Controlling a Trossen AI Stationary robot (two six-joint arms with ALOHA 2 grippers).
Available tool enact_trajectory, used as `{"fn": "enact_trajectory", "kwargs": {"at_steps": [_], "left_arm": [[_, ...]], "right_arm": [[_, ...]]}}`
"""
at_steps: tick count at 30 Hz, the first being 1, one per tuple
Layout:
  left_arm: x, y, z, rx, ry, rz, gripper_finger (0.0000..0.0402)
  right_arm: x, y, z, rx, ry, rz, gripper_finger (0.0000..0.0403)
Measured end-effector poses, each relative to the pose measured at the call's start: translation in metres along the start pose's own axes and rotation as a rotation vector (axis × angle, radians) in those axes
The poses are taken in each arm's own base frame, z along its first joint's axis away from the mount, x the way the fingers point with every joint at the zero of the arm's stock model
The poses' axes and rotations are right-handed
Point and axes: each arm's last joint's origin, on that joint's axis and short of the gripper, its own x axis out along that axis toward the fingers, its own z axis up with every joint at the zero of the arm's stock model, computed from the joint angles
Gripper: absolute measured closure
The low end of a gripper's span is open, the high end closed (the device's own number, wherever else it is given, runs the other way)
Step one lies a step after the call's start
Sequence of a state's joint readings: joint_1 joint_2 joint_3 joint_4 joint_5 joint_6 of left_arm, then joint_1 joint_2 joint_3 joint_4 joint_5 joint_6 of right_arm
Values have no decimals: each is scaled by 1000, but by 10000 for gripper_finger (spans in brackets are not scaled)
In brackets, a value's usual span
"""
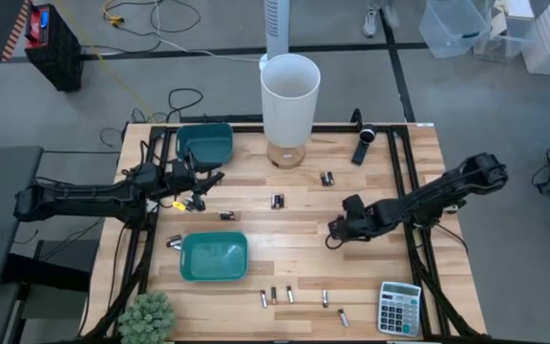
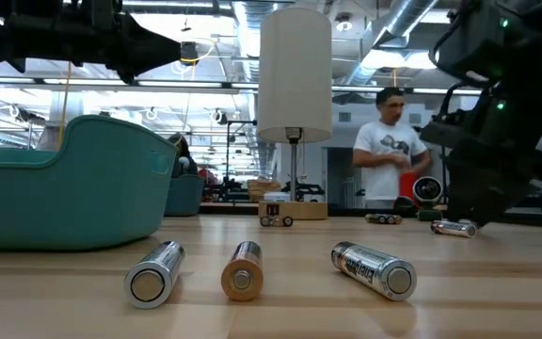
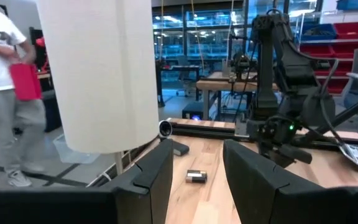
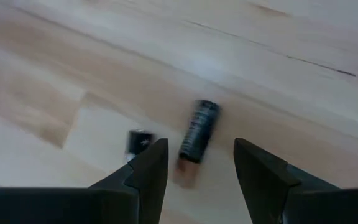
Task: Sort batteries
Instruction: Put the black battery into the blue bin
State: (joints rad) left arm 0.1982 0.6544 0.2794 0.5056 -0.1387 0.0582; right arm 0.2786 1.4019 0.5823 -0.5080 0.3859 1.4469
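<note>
Dark battery (image 4: 199, 131), right wrist view only

Some text can be read: the print on the near right battery (image 2: 374, 270) is "Energizer".

lamp (image 1: 289, 96) blocking table's far middle, bare wood (image 1: 285, 225) between arms
</note>
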Motion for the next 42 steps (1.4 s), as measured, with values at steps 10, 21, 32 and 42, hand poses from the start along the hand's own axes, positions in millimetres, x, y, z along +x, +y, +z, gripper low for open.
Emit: {"fn": "enact_trajectory", "kwargs": {"at_steps": [10, 21, 32, 42], "left_arm": [[0, 0, -4, 6, 38, -3, 264], [0, 0, -4, 11, 38, -3, 264], [0, 0, -3, 10, 35, -3, 264], [0, 0, -4, 10, 37, -2, 264]], "right_arm": [[9, 1, 2, 33, -15, -35, 208], [10, -1, 2, -33, -11, -49, 291], [16, -1, 0, -42, -6, -79, 345], [-3, -1, 9, -63, -84, 9, 354]]}}
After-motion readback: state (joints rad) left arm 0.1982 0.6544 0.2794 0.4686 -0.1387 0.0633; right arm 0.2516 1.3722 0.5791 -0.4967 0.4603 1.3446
